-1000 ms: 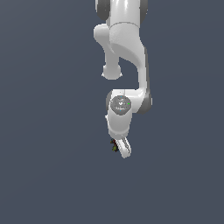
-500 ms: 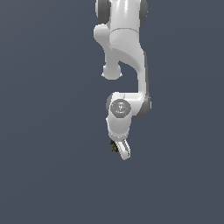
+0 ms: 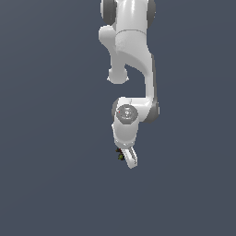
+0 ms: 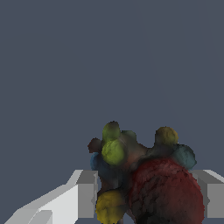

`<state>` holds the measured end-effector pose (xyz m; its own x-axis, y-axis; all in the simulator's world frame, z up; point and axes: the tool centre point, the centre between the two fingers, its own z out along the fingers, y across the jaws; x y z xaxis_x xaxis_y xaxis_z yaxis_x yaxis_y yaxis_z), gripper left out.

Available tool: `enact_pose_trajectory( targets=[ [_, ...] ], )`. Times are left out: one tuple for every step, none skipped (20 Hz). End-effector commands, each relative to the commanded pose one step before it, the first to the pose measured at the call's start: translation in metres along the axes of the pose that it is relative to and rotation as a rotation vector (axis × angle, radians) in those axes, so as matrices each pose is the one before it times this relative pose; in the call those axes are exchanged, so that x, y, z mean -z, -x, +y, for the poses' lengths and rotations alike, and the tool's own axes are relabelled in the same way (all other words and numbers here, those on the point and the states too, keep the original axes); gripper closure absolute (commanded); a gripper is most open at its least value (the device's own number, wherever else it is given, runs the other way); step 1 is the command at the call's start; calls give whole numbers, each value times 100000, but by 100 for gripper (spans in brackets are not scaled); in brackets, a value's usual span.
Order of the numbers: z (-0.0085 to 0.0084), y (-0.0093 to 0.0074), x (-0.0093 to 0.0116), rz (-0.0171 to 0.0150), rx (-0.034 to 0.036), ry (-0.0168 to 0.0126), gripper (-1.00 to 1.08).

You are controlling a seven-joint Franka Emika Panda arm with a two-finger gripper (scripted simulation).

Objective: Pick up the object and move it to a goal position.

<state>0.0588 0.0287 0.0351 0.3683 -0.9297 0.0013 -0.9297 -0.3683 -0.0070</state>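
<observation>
The object (image 3: 120, 155) is a tiny dark lump with red, yellow and blue specks, pressed against the side of my white gripper (image 3: 126, 157) in the exterior view. In the wrist view the lump (image 4: 144, 175) fills the space between my two white fingers (image 4: 83, 194), which close on it from both sides. The gripper (image 4: 146, 194) is shut on the lump. The arm reaches down from the top of the exterior view. I cannot tell how high the lump is above the ground.
A plain dark grey-blue surface (image 3: 50, 138) fills both views. No goal marker or other object shows.
The gripper with the lump has shifted slightly downward in the exterior view, and the wrist has turned a little. The lump stays between the fingers.
</observation>
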Motion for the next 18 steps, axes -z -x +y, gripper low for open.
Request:
enact_pose_trajectory(
  targets=[
    [-2, -109, 295, 50, -5, -132, 108],
    [40, -84, 212, 0, 0, 0, 108],
    [51, -109, 274, 0, 0, 0, 108],
    [63, -134, 337, 0, 0, 0, 108],
    [79, -175, 377, -35, -22, 26, 108],
    [87, -186, 467, 0, 0, 0, 108],
    [100, -213, 536, 0, 0, 0, 108],
    [116, -258, 581, -32, -23, 29, 108],
    [126, -271, 680, 0, 0, 0, 108],
    [142, -316, 725, -30, -23, 31, 108],
    [151, -326, 818, 0, 0, 0, 108],
    [164, -368, 853, -27, -24, 33, 108],
    [172, -374, 939, 0, 0, 0, 108],
    [183, -414, 965, -23, -24, 36, 108],
    [189, -417, 1045, 0, 0, 0, 108],
    [198, -454, 1064, -17, -23, 39, 108],
    [202, -467, 1096, -13, -22, 41, 108],
    [200, -453, 1128, 0, 0, 0, 108]
  ],
)
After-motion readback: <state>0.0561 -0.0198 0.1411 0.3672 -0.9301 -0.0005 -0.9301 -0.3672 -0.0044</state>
